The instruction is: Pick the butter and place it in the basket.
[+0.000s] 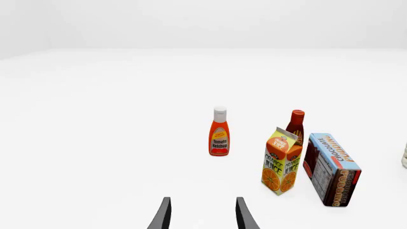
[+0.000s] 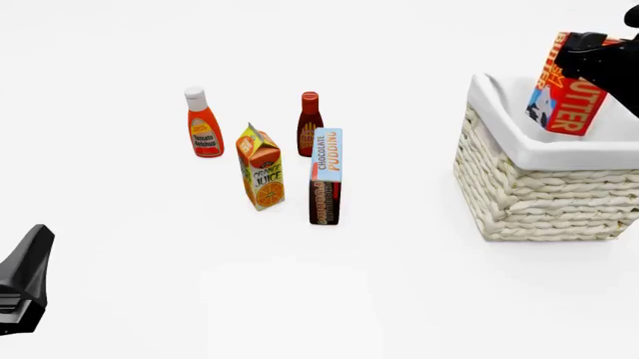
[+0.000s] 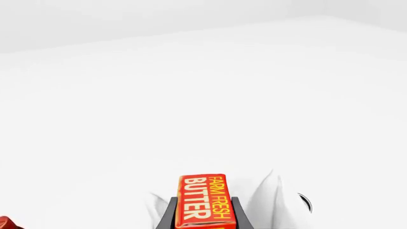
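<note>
The butter (image 2: 569, 93), a red-orange box with white lettering, hangs upright over the opening of the cream wicker basket (image 2: 544, 191) at the right. My right gripper (image 2: 591, 56) is shut on its upper part. The right wrist view shows the butter (image 3: 203, 199) clamped between the two dark fingers (image 3: 170, 214), with the basket's white lining (image 3: 270, 198) behind it. My left gripper (image 1: 202, 214) is open and holds nothing, low at the near left of the table (image 2: 25, 288), well away from the groceries.
A ketchup bottle (image 2: 203, 123), an orange juice carton (image 2: 260, 167), a dark red sauce bottle (image 2: 310, 123) and a chocolate pudding box (image 2: 325, 176) stand in a cluster at the table's middle left, left of the basket.
</note>
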Action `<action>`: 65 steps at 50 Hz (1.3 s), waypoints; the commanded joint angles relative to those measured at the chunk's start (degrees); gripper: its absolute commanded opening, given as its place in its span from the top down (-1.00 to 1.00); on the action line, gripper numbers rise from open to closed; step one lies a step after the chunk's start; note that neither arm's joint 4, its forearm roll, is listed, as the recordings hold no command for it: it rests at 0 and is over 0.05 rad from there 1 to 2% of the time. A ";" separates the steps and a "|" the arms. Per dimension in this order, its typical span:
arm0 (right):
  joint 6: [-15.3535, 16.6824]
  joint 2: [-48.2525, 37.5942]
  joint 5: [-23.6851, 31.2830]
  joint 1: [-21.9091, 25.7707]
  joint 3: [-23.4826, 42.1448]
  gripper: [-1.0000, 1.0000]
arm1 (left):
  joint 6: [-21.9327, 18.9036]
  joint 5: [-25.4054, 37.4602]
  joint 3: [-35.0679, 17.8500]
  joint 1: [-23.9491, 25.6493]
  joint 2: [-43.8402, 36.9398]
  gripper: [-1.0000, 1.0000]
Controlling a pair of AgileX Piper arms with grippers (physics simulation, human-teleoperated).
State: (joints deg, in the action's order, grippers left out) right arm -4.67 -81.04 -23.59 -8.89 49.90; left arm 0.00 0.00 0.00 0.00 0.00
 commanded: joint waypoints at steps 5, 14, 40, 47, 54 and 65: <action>-1.14 -0.31 -0.48 -0.02 0.85 1.00 | 0.00 0.00 0.00 0.00 0.00 -1.00; -1.11 -0.92 -0.47 -0.04 1.05 1.00 | 0.00 0.00 0.00 0.00 0.00 -1.00; -0.94 -1.47 -0.70 -0.47 0.75 -1.00 | 0.00 0.00 0.00 0.00 0.00 -1.00; -1.14 -1.24 -0.68 -0.59 0.69 -1.00 | 0.00 0.00 0.00 0.00 0.00 -1.00; -1.21 -1.13 -0.54 -0.59 0.76 -1.00 | 0.00 0.00 0.00 0.00 0.00 -1.00; -1.21 -0.96 -0.33 -0.52 0.91 -1.00 | 0.00 0.00 0.00 0.00 0.00 -1.00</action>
State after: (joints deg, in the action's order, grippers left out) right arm -5.74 -82.18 -24.05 -9.44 50.66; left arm 0.00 0.00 0.00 0.00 0.00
